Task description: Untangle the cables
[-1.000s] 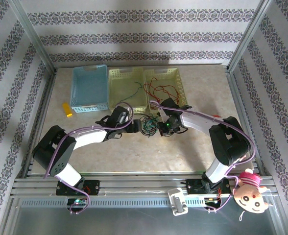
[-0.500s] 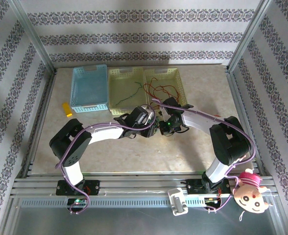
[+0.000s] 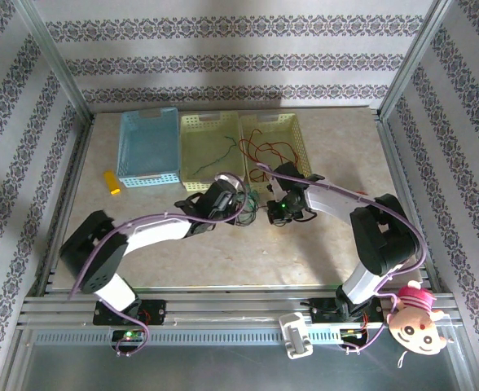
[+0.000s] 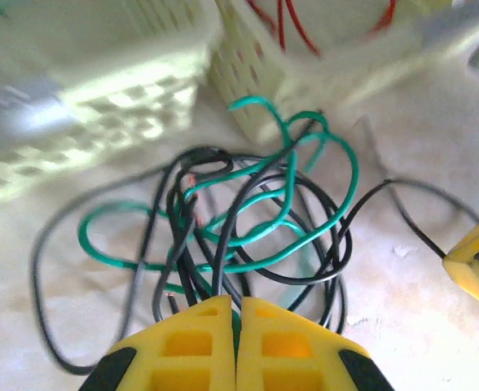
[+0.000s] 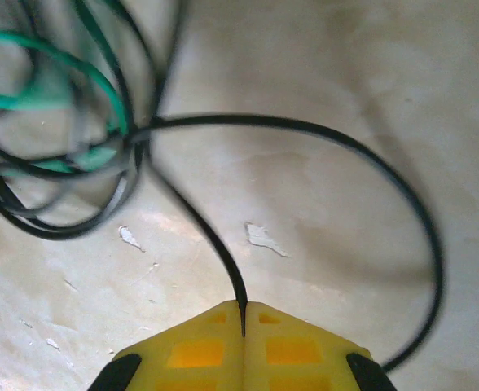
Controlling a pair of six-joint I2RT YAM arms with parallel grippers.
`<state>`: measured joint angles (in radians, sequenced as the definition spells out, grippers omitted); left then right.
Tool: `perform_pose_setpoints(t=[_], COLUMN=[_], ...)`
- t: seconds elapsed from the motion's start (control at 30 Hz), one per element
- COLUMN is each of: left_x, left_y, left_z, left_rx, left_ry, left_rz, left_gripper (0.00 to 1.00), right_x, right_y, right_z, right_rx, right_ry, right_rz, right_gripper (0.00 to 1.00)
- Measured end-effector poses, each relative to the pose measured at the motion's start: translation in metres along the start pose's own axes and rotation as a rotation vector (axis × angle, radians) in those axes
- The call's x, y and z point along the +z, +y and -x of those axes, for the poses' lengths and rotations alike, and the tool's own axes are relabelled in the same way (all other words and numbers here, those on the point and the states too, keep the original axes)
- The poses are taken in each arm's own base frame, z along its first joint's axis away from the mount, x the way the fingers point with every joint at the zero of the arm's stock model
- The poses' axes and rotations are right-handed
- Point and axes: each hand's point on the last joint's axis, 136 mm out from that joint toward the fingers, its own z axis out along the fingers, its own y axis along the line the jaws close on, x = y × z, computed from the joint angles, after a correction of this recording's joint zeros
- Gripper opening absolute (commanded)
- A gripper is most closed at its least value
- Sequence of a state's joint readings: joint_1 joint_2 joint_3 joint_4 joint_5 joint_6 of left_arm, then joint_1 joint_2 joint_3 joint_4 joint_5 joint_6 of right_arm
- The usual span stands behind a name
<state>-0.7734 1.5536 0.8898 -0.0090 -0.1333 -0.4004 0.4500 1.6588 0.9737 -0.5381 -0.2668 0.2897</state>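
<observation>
The right yellow basket holds red cables; the yellow basket touching its left side holds one green strand, and the blue basket further left has contents too faint to tell. On the surface just in front of the right yellow basket lies a knot of green and black cables. The left wrist view shows the left end effector clenched on a green strand of the knot; the right wrist view shows the right end effector clenched on a single black cable

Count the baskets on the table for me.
3, in a row at the far side: blue basket on the left, middle yellow basket with a green wire, right yellow basket with red wires.
</observation>
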Motion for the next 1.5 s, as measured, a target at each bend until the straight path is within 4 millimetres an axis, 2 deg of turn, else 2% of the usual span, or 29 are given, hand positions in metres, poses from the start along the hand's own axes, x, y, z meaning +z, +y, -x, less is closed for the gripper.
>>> perform_pose_setpoints(t=[0.07, 0.2, 0.4, 0.57, 0.6, 0.63, 0.7, 0.73, 0.8, 0.9, 0.97, 1.07, 1.17, 1.27, 1.4, 1.5], left_x=[-0.024, -0.070, -0.125, -0.151, -0.152, -0.151, -0.143, -0.137, -0.122, -0.101, -0.089, -0.076, -0.070, -0.069, -0.072, -0.075], left_y=[0.010, 0.035, 0.072, 0.087, 0.085, 0.081, 0.066, 0.057, 0.036, 0.006, -0.013, -0.030, -0.037, -0.040, -0.044, -0.047], left_z=[0.017, 0.036, 0.040, 0.041, 0.041, 0.040, 0.039, 0.037, 0.031, 0.018, 0.009, 0.000, -0.006, -0.007, 0.003, 0.010], left_rx=[-0.023, -0.094, -0.211, -0.285, -0.286, -0.280, -0.256, -0.242, -0.207, -0.157, -0.133, -0.112, -0.104, -0.096, -0.089, -0.086], left_ry=[-0.083, -0.224, -0.377, -0.460, -0.463, -0.457, -0.428, -0.406, -0.344, -0.235, -0.162, -0.094, -0.064, -0.056, -0.081, -0.102], left_rz=[0.036, 0.105, 0.196, 0.191, 0.175, 0.150, 0.077, 0.036, -0.059, -0.194, -0.270, -0.344, -0.378, -0.395, -0.409, -0.417], left_gripper=[0.00, 0.00, 0.00, 0.00, 0.00, 0.00, 0.00, 0.00, 0.00, 0.00, 0.00, 0.00, 0.00, 0.00, 0.00, 0.00], right_x=[-0.006, -0.016, -0.022, -0.022, -0.022, -0.023, -0.025, -0.027, -0.035, -0.060, -0.086, -0.125, -0.146, -0.140, -0.120, -0.104], right_y=[-0.007, -0.023, -0.053, -0.074, -0.076, -0.076, -0.073, -0.069, -0.056, -0.019, 0.015, 0.062, 0.093, 0.099, 0.094, 0.090], right_z=[0.003, 0.010, 0.012, 0.004, 0.003, 0.003, 0.005, 0.007, 0.013, 0.025, 0.034, 0.038, 0.034, 0.033, 0.034, 0.035], right_rx=[0.036, 0.121, 0.273, 0.385, 0.394, 0.400, 0.396, 0.387, 0.342, 0.224, 0.102, -0.063, -0.171, -0.187, -0.166, -0.149], right_ry=[-0.025, -0.080, -0.127, -0.132, -0.133, -0.137, -0.154, -0.170, -0.214, -0.331, -0.441, -0.573, -0.623, -0.596, -0.539, -0.496], right_rz=[0.000, 0.001, -0.009, -0.028, -0.030, -0.028, -0.008, 0.008, 0.044, 0.126, 0.203, 0.319, 0.413, 0.432, 0.413, 0.398], right_gripper=[0.00, 0.00, 0.00, 0.00, 0.00, 0.06, 0.27, 0.34, 0.42, 0.49, 0.54, 0.59, 0.60, 0.60, 0.59, 0.56])
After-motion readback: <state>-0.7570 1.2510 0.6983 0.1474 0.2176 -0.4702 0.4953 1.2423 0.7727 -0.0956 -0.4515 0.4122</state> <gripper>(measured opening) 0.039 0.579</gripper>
